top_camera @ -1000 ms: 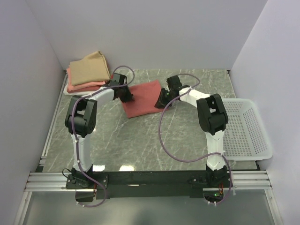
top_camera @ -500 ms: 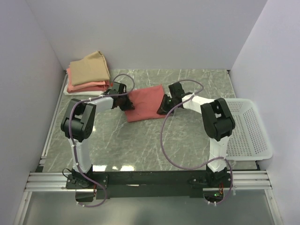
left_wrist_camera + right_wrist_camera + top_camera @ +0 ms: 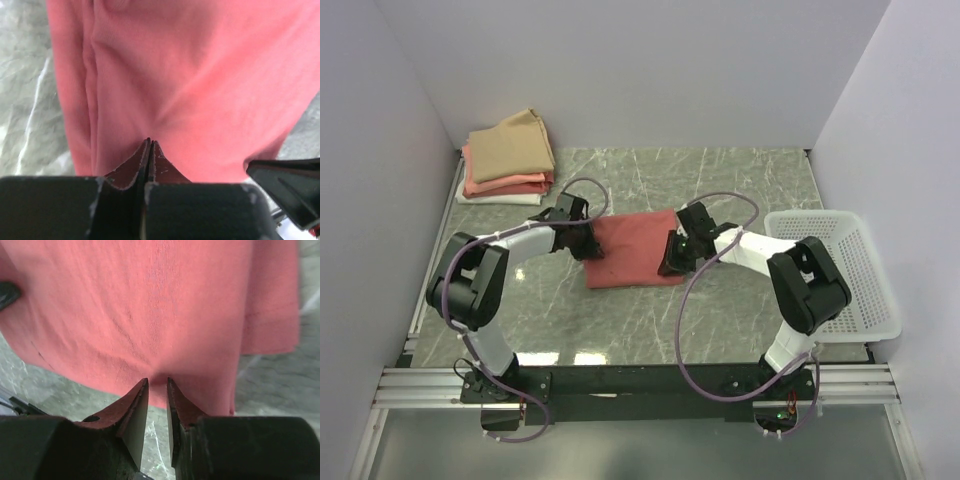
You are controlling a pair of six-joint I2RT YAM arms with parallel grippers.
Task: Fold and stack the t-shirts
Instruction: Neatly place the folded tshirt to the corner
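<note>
A salmon-red t-shirt (image 3: 630, 255), folded into a rough rectangle, lies in the middle of the marble table. My left gripper (image 3: 588, 243) is at its left edge. In the left wrist view that gripper (image 3: 150, 141) is shut, with the shirt (image 3: 190, 75) creasing toward its tips. My right gripper (image 3: 670, 262) is at the shirt's right edge. The right wrist view shows its jaws (image 3: 157, 380) narrowly apart, pinching the puckered hem of the shirt (image 3: 150, 305). At the back left sits a stack of folded t-shirts: tan (image 3: 515, 143) on top, salmon-pink (image 3: 505, 185) under it, white (image 3: 500, 198) lowest.
A white perforated basket (image 3: 830, 215) stands at the table's right edge, close to the right arm's elbow. Grey walls close in the left, back and right sides. Purple cables loop off both arms above the table.
Both grippers have come toward the near edge and drawn the salmon-red shirt with them. It now lies squarer and closer to the arms' bases. The right jaws have narrowed slightly.
</note>
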